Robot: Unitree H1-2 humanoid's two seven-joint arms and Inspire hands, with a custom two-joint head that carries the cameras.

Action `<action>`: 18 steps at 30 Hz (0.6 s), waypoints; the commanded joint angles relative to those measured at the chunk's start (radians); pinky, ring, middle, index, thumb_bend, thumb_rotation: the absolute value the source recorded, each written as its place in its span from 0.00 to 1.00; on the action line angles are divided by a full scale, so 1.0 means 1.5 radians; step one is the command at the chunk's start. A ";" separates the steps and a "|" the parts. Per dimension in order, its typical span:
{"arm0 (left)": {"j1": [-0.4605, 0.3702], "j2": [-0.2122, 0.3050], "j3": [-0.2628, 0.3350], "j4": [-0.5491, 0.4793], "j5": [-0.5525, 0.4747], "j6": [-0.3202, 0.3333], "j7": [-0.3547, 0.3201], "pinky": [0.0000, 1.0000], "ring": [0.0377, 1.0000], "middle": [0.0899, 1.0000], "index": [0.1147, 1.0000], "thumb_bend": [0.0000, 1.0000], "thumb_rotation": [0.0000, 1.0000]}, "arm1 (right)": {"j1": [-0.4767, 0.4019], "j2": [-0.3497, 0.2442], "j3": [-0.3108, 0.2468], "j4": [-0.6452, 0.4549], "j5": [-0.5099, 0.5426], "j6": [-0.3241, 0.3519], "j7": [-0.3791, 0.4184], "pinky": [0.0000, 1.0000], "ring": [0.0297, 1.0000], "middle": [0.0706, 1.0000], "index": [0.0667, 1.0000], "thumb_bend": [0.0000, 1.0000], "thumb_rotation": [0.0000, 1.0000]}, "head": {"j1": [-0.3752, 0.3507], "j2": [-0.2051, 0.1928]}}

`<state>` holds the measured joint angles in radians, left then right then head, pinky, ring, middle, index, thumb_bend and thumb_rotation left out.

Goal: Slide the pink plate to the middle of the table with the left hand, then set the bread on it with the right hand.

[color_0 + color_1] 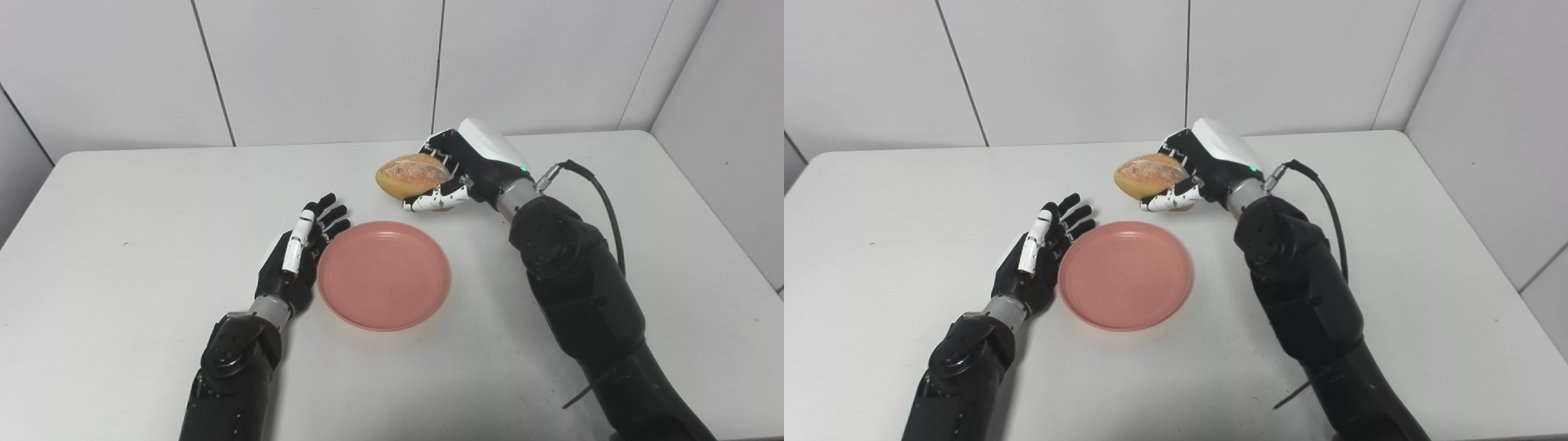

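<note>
So my right hand (462, 168) is wrapped around the bread (411, 174), thumb along its near side, fingers (436, 199) on its far side and the hand closed around the right end. The bread is a crusty golden roll, sticking out to the left of my grip. It sits up past the far edge of the plate (384, 275), not over it, more toward the back of the table (122, 245). Can't really tell whether the roll is lifted clear of the tabletop or resting on it, the hand hides the underside.

My left hand (300, 257) is empty, fingers spread apart and stretched forward, lying edge-on just beside the plate's left rim. Looks like it's touching the rim or very nearly, hard to call from here.

The plate is pink, round, right side up, nothing on it, and it's sitting about mid-table between my two arms.

There's a black cable (603, 196) looping off my right wrist and running back along the forearm. White table, white panelled wall (318, 67) behind it.
</note>
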<state>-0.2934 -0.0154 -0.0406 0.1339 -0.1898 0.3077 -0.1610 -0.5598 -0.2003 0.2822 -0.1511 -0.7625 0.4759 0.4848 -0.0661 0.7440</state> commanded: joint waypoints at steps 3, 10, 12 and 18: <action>-0.002 -0.013 -0.012 0.030 0.020 -0.003 0.010 0.90 0.89 0.89 0.88 0.36 1.00 | -0.024 0.010 0.018 0.005 0.001 -0.021 -0.030 0.34 0.38 0.41 0.45 0.44 0.17 | 0.025 0.006; -0.006 -0.027 -0.013 0.045 0.041 -0.029 0.029 0.89 0.89 0.89 0.88 0.37 1.00 | -0.023 0.013 0.056 0.039 0.010 -0.043 -0.046 0.35 0.39 0.43 0.47 0.42 0.21 | 0.047 0.016; -0.006 -0.031 -0.012 0.043 0.044 -0.032 0.034 0.89 0.89 0.89 0.87 0.37 1.00 | -0.018 0.016 0.058 0.045 0.021 -0.049 -0.050 0.35 0.39 0.43 0.47 0.42 0.23 | 0.050 0.018; -0.005 -0.039 -0.007 0.035 0.046 -0.033 0.044 0.90 0.89 0.89 0.88 0.37 1.00 | -0.005 0.025 0.074 0.057 0.029 -0.045 -0.060 0.32 0.37 0.41 0.47 0.41 0.21 | 0.053 0.023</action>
<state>-0.3063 -0.0613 -0.0480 0.1784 -0.1304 0.2420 -0.1042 -0.5468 -0.1733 0.3907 -0.0480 -0.7219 0.4409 0.4189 0.0138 0.7747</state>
